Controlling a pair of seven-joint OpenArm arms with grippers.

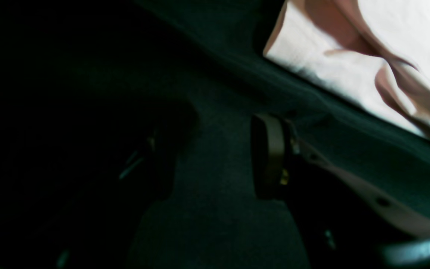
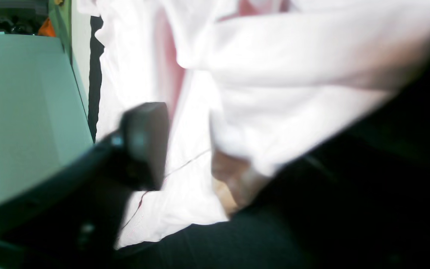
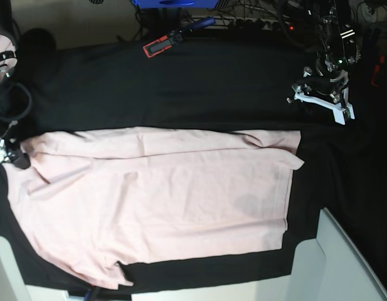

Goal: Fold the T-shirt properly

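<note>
Black cloth-draped counter (image 3: 199, 88) filling most of the base view, cables and a red-and-black hand tool (image 3: 163, 44) along the upper edge, a pale grey panel (image 3: 344, 263) cutting in at lower right. Spread across the middle and lower left of that frame: the pale pink T-shirt (image 3: 180, 194), plain side up, lying lengthwise left to right, with a long strip along its upper edge already turned over onto the body. Hem end at centre right, sleeve end bunched toward the far left edge.

At the far left of the base frame, the right gripper (image 3: 8, 153) sitting at the upper left corner of the shirt. In the right wrist view, heavily blurred: pink fabric draped between and over the fingers (image 2: 144, 145), apparently caught there, though whether clamped firmly or merely closing cannot be told. At upper right of the base frame, the left gripper (image 3: 323, 94) down on bare cloth, well apart from the shirt; in the left wrist view its fingers (image 1: 271, 155) parted, nothing between them, only a shirt corner at upper right.

Judged step: taking hold of the sleeve end for the next fold. Next move, as a judgement: secure that corner, bring the left gripper across to the shirt edge, then lift both evenly to keep the fold straight.
</note>
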